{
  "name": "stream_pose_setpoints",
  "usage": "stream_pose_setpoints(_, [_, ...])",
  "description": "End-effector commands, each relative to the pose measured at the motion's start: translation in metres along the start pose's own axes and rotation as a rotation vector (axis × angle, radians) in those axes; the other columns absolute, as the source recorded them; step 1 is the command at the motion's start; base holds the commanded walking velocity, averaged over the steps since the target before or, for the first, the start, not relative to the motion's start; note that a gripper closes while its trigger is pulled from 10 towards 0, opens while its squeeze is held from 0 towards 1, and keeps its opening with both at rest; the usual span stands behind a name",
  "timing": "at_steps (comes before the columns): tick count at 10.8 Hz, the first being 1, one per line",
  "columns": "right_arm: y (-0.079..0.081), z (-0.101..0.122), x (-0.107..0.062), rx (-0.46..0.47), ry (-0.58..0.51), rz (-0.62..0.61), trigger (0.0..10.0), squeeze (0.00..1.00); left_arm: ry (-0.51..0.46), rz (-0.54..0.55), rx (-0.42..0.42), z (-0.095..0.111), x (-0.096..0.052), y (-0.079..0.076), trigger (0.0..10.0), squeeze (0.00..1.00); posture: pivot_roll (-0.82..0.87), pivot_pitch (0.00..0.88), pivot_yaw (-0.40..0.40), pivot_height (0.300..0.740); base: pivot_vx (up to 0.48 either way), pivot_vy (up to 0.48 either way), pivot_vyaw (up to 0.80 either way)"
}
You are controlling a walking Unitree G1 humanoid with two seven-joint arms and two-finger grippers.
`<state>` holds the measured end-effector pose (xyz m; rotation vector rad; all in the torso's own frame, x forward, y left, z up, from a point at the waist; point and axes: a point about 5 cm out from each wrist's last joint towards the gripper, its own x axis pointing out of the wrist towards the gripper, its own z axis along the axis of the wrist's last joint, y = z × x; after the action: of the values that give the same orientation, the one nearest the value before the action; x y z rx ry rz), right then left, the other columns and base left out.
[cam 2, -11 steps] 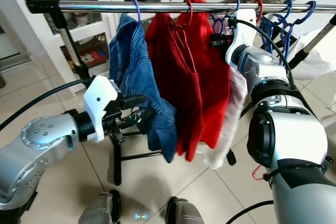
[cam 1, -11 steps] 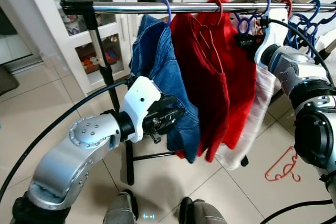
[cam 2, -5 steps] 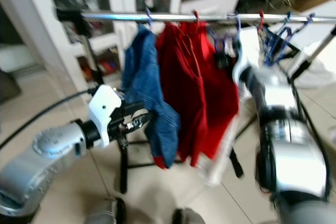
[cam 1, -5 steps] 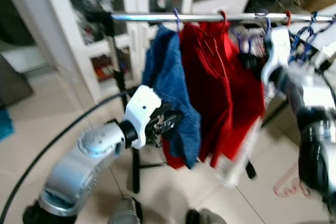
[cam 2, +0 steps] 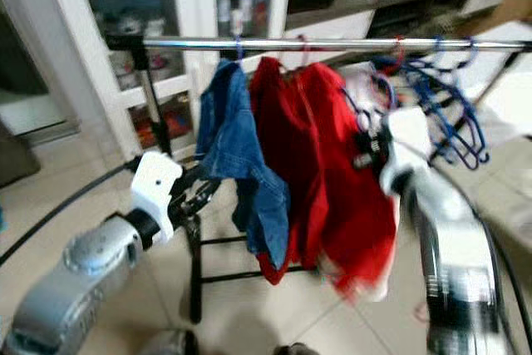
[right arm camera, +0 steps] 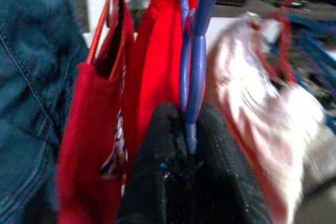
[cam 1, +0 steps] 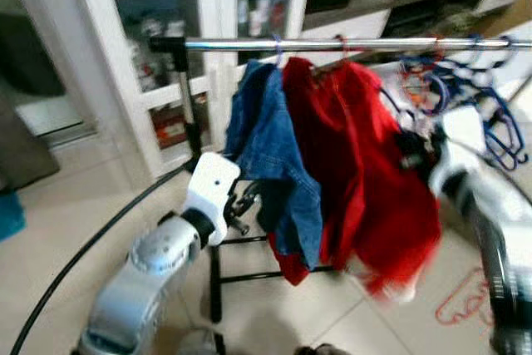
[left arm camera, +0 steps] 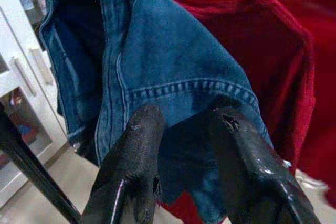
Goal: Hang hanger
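Rail (cam 1: 349, 42): chrome bar across upper frame.
Right gripper (right arm camera: 188, 145): clamped on blue hanger (right arm camera: 193, 51), centre frame in the right wrist view, between red garment (cam 1: 366, 164) and a pale one.
Left gripper (left arm camera: 184, 129): fingers spread, just before denim jacket (cam 1: 278, 155) (centre frame, on the rail).
Head views: blurred.

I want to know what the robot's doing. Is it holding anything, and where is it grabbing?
The right gripper pinches a purple hanger by its lower end. The left gripper is open beside the denim garment, holding nothing.
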<state>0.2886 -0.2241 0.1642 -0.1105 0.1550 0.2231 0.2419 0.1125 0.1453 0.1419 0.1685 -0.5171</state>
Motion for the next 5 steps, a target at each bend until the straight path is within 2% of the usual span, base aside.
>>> stream_pose_setpoints(1, [-0.003, 0.011, -0.011, -0.007, -0.043, -0.052, 0.0, 0.0, -0.017, 0.022, 0.005, 0.002, -0.001, -0.001, 10.0, 0.0, 0.03, 0.041, -0.076, 0.74, 0.0, 0.0, 0.0])
stream_pose_setpoints(2, [-0.001, 0.002, -0.028, -0.018, -0.004, -0.088, 1.6, 0.0, -0.021, 0.048, -0.004, 0.002, -0.002, -0.002, 10.0, 0.0, 0.02, 0.067, -0.074, 0.74, 0.0, 0.0, 0.0])
stream_pose_setpoints(3, [0.005, -0.007, -0.044, -0.024, 0.055, -0.117, 10.0, 0.0, -0.017, 0.049, -0.01, 0.001, -0.005, -0.004, 10.0, 0.0, 0.01, 0.079, -0.064, 0.74, 0.0, 0.0, 0.0])
stream_pose_setpoints(5, [0.018, -0.019, -0.055, -0.06, 0.132, -0.118, 10.0, 0.0, -0.006, 0.04, 0.002, -0.002, -0.007, 0.001, 10.0, 0.0, 0.01, 0.068, -0.066, 0.74, 0.0, 0.0, 0.0])
